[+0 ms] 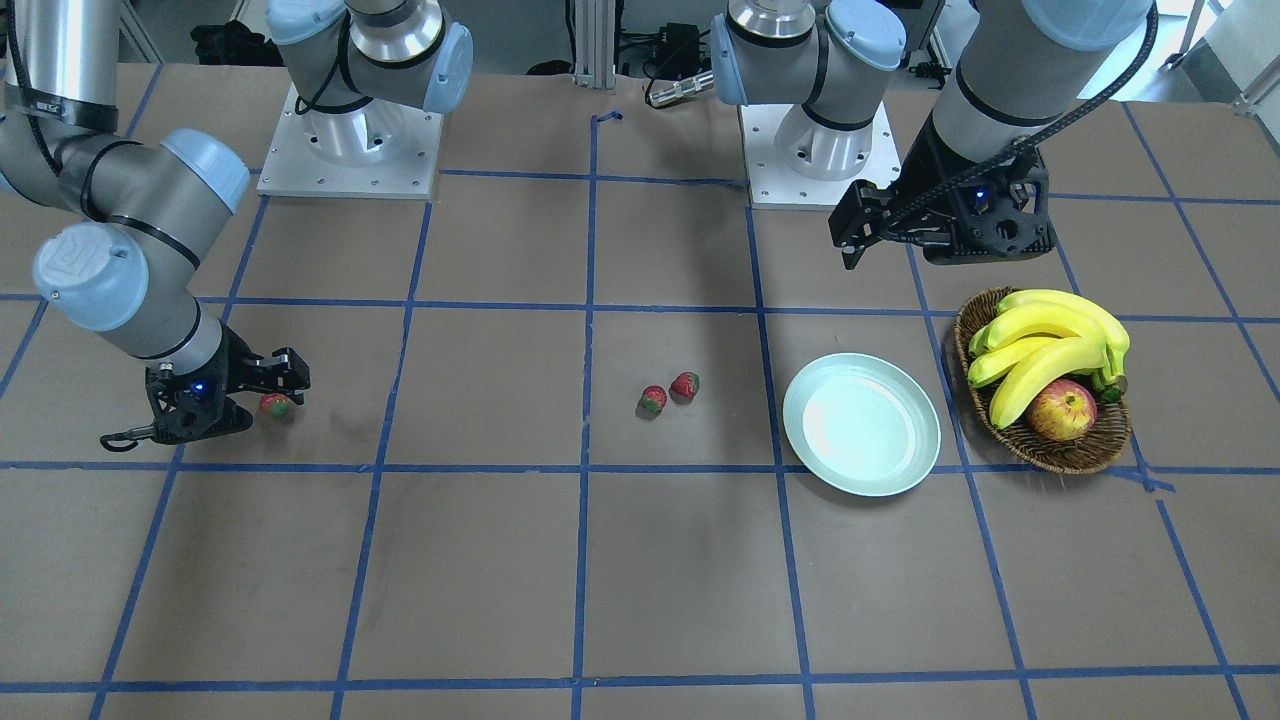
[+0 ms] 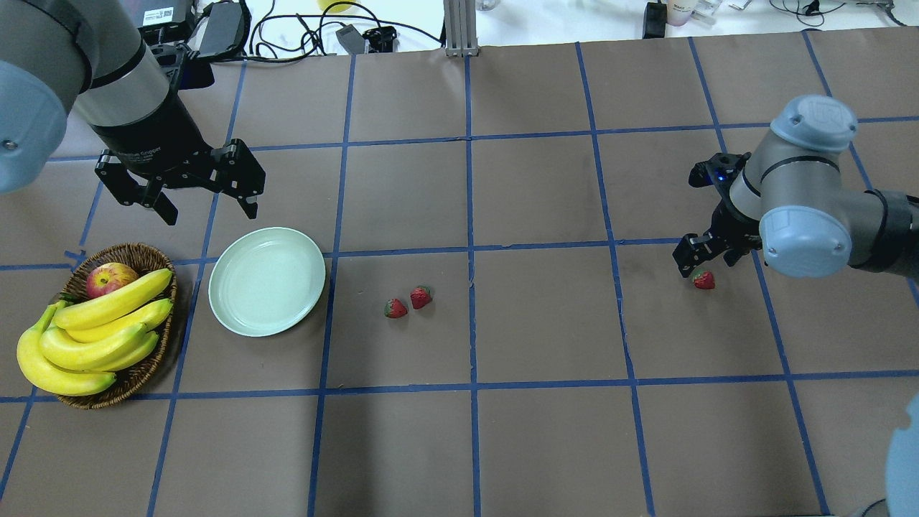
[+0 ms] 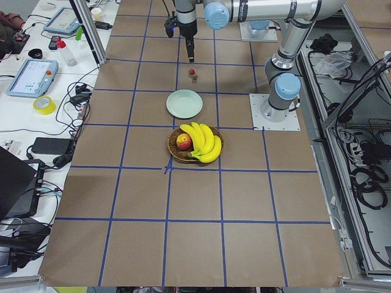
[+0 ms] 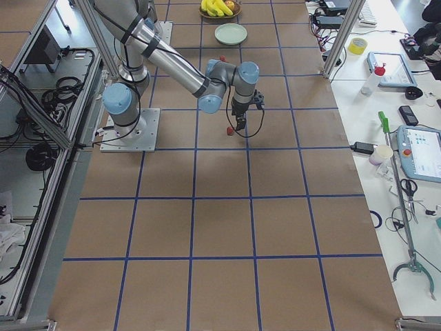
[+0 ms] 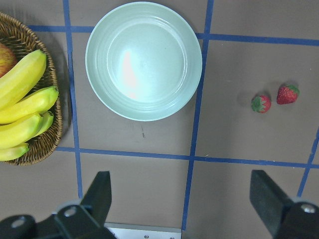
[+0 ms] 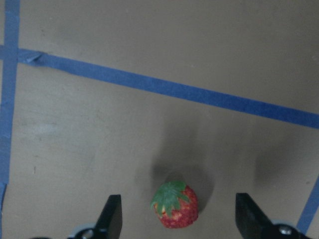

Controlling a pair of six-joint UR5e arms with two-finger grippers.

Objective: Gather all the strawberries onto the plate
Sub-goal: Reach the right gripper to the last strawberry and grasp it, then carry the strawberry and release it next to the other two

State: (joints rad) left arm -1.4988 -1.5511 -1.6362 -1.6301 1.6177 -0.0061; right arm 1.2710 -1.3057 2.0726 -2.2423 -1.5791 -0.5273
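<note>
Three small red strawberries lie on the brown table. Two strawberries [image 2: 395,309] [image 2: 421,296] sit side by side near the middle, right of the mint-green plate [image 2: 267,281], which holds nothing. The third strawberry [image 2: 704,279] lies far right. My right gripper [image 2: 700,269] is open and low over it; in the right wrist view the berry [image 6: 175,205] sits between the two fingers [image 6: 112,219], touching neither. My left gripper [image 2: 210,208] is open and empty, raised above the table just beyond the plate.
A brown wicker basket [image 2: 136,373] with bananas [image 2: 93,334] and a red-yellow apple [image 2: 111,278] stands left of the plate. Blue tape lines grid the table. The arm bases [image 1: 348,150] stand at the robot's edge.
</note>
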